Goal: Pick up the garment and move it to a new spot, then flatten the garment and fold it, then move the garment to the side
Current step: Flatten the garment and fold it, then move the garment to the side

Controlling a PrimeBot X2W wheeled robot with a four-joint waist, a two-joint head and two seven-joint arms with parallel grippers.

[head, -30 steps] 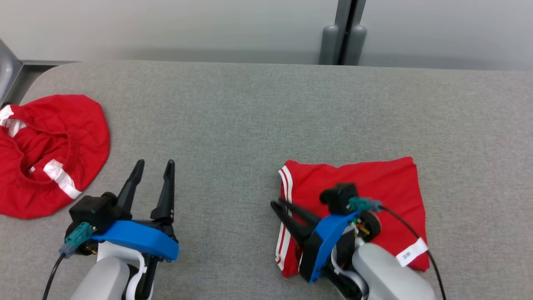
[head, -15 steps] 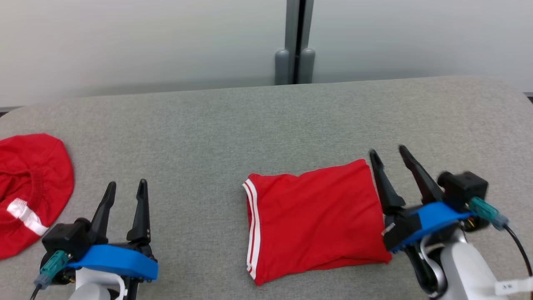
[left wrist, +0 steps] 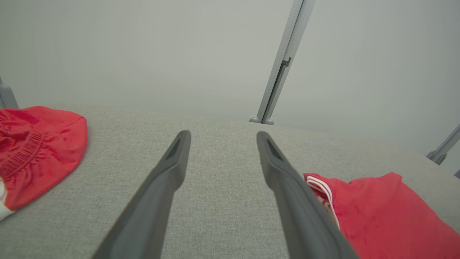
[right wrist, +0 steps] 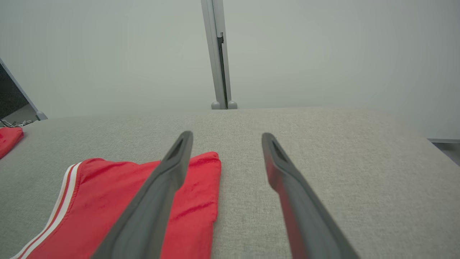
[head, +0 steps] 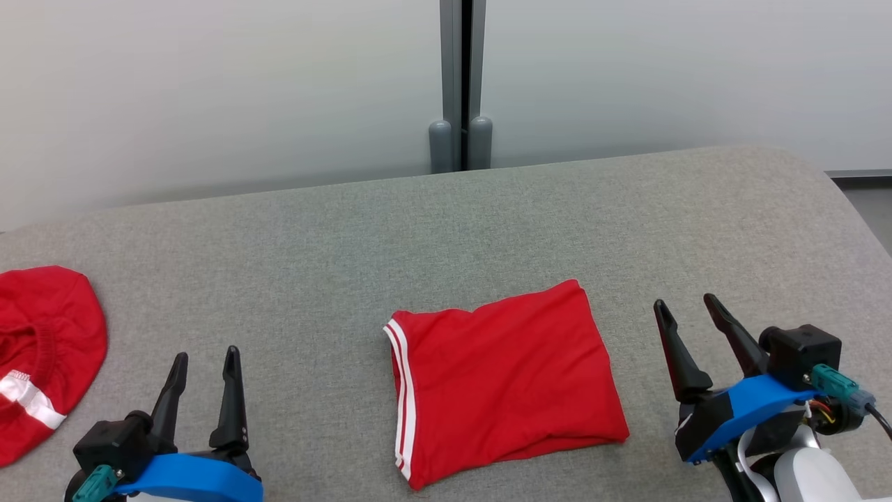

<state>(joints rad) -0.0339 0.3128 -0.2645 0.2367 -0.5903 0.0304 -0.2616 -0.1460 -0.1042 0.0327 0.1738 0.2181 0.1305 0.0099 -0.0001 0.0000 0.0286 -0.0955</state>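
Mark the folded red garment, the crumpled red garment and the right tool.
folded red garment [head: 505, 380], head view, middle of its top layer.
crumpled red garment [head: 52, 362], head view, middle of the heap.
right tool [head: 684, 301], head view, midway between its fingertips.

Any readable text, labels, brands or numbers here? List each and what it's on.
Nothing can be read.
The white label on the crumpled red garment at the left is too blurred to tell whether it bears print.
The folded red garment has white stripes along one edge and no lettering visible.
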